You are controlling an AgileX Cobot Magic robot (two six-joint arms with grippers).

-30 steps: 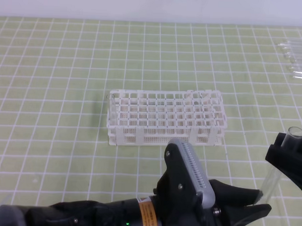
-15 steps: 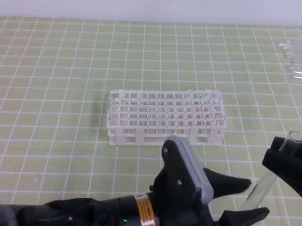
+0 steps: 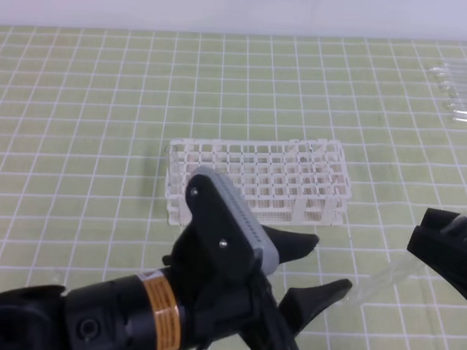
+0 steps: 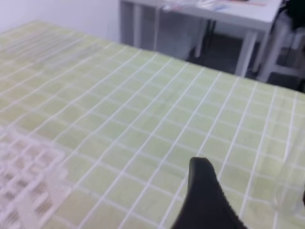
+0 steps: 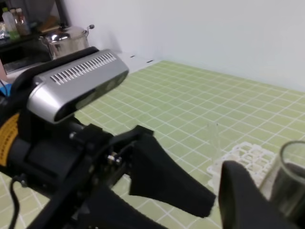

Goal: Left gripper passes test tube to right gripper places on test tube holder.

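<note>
The white test tube holder (image 3: 256,183) stands in the middle of the green gridded mat. The test tube (image 3: 391,271) slants from upper right to lower left, and my right gripper (image 3: 448,242) is shut on its upper part at the right edge. Its rimmed mouth (image 5: 291,177) shows beside a black finger (image 5: 243,200) in the right wrist view. My left gripper (image 3: 322,266) is open just left of the tube's lower end, with nothing between its fingers. One of its black fingertips (image 4: 204,200) fills the bottom of the left wrist view.
A bundle of other clear tubes (image 3: 459,91) lies at the far right corner of the mat. My left arm's body with its orange label (image 3: 156,310) fills the lower left. The grey camera housing (image 5: 76,86) looms in the right wrist view.
My left gripper has drawn back to the left, away from the tube. The tube has tipped from near upright to a low slant in my right gripper.
</note>
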